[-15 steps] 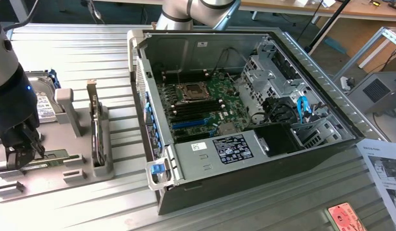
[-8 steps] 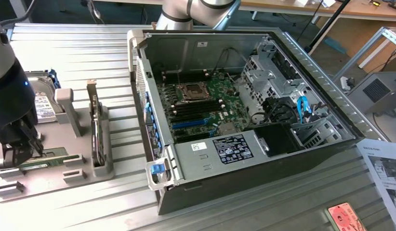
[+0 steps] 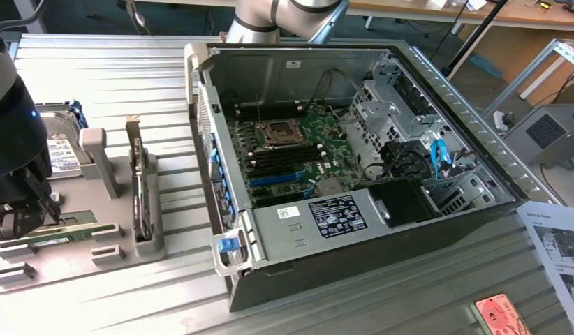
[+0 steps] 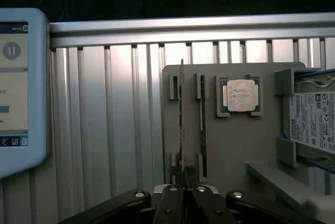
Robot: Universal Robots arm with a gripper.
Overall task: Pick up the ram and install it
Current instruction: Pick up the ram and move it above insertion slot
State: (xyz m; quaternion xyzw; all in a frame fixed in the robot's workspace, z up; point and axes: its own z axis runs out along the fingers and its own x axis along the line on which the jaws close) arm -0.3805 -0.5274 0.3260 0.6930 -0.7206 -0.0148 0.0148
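The ram (image 3: 68,233) is a thin green stick held in my gripper above the grey holder tray (image 3: 82,206) at the exterior view's left. My black gripper (image 3: 38,222) reaches down onto its near end. In the wrist view the ram (image 4: 181,114) runs edge-on straight away from my gripper (image 4: 183,176), whose fingers (image 4: 170,192) are shut on its edge. A second green stick (image 4: 201,124) stands in the slot beside it. The ram has left its slot. The open computer case (image 3: 362,230) shows the motherboard's black memory slots (image 3: 285,159).
On the tray (image 4: 235,145) also sit a processor chip (image 4: 241,96), a silver hard drive (image 4: 314,122) and a card with a metal bracket (image 3: 138,185). A tablet (image 4: 15,88) lies on the ribbed metal table beside the tray. Paper sheets (image 3: 557,251) lie by the case.
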